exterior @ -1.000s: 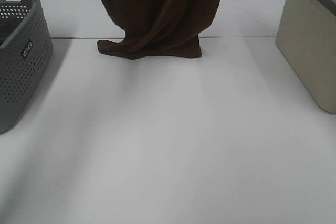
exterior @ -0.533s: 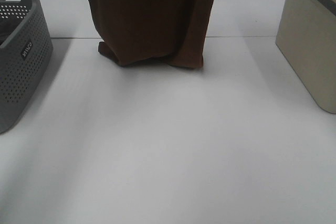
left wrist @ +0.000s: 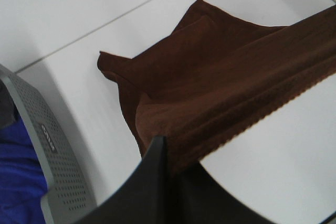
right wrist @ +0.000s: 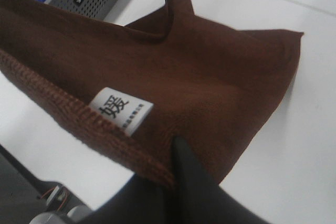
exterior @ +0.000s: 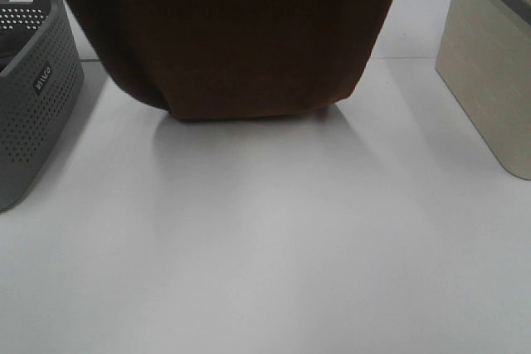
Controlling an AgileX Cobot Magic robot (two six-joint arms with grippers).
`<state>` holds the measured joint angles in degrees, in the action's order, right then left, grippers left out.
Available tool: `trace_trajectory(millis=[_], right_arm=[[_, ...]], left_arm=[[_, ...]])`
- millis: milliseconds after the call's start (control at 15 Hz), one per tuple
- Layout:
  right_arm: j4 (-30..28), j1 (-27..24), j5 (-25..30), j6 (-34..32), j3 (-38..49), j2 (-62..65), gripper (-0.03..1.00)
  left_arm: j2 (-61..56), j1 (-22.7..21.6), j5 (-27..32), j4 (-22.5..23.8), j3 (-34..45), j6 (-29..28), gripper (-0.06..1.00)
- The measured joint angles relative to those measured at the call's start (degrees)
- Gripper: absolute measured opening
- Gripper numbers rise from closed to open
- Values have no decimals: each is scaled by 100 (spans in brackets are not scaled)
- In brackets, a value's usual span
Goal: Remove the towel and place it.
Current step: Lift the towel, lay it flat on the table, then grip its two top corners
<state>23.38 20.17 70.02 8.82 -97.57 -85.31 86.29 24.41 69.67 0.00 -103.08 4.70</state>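
Neighbours, from high up?
Grey basket [exterior: 33, 97] on the left, beige bin [exterior: 489, 72] on the right. The towel [exterior: 232, 31] hangs between them, stretched side to side, its lower edge at the white surface [exterior: 274, 246], hiding the far part.
Left wrist?
The left fingers [left wrist: 152, 182] are pinched tight on the hem; its lower end hangs spread between the basket and the bin.
Right wrist?
The right fingers [right wrist: 184, 171] are clamped on the corner by the white tag [right wrist: 122, 109].

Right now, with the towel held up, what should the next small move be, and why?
Probably lower both grippers while drawing them toward the near side of the table, laying the towel flat. The left gripper and right gripper pinch its upper hem, the cloth hangs spread, and its lower edge touches the table.
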Motion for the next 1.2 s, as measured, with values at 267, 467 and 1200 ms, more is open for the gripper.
trace_trajectory(millis=[267,467,1200], right_arm=[[92,23,-6,-11,1324,1071,1],[115,29,-11,-63,1782,1421,1],[659,34,-46,-223,4670,1942,1]], left_arm=[[-1266,40,-29,-659,1960,23,0],[-1599,40,-63,-997,2567,40,0],[-1793,218,-86,-1942,4847,126,0]])
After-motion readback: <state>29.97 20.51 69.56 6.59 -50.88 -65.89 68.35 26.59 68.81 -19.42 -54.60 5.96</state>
